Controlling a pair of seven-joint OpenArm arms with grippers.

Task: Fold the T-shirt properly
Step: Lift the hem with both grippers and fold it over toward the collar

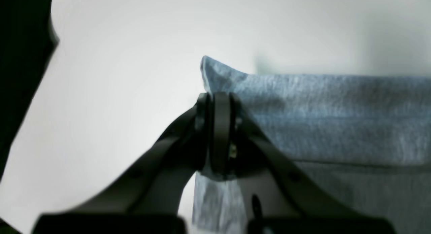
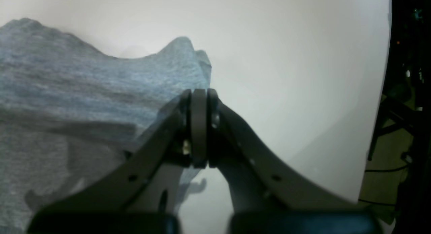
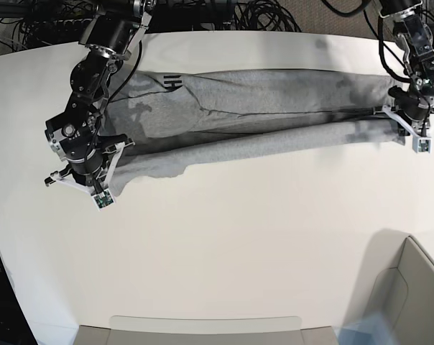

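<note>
White table (image 3: 224, 244) bare below the T-shirt (image 3: 274, 97), cables along top edge, a pale bin at lower right. Shirt stretched across upper frame btwn my arms. My left gripper (image 1: 220, 126) pinched shut on its edge at right, right gripper (image 2: 198, 126) clamped on cloth at left.

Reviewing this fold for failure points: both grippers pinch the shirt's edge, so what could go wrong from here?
The left gripper holds only a corner of the T-shirt; it may slip out. The right gripper grips near a bunched sleeve, so the fold could land uneven. The stretched front edge may sag and crease.
</note>
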